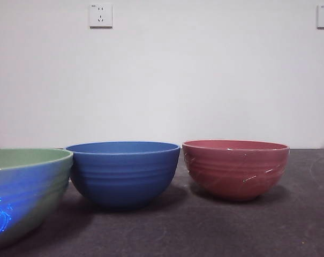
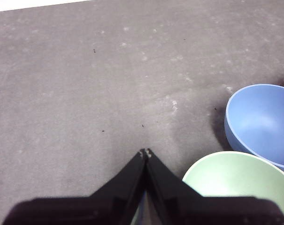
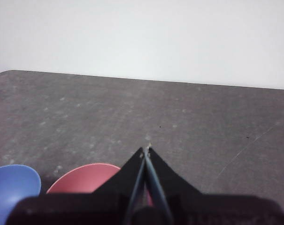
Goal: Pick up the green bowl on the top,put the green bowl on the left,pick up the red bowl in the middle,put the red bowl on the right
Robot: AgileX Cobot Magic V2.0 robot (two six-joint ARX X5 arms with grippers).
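Observation:
The green bowl stands on the table at the near left of the front view, cut off by the picture's edge; the left wrist view shows the green bowl beside my left gripper, which is shut and holds nothing. The red bowl stands upright on the right of the front view. In the right wrist view the red bowl lies partly behind my right gripper, shut and empty, raised above the table. Neither arm shows in the front view.
A blue bowl stands between the green and red bowls, also seen as the blue bowl and the blue bowl. The dark grey table meets a white wall with two sockets.

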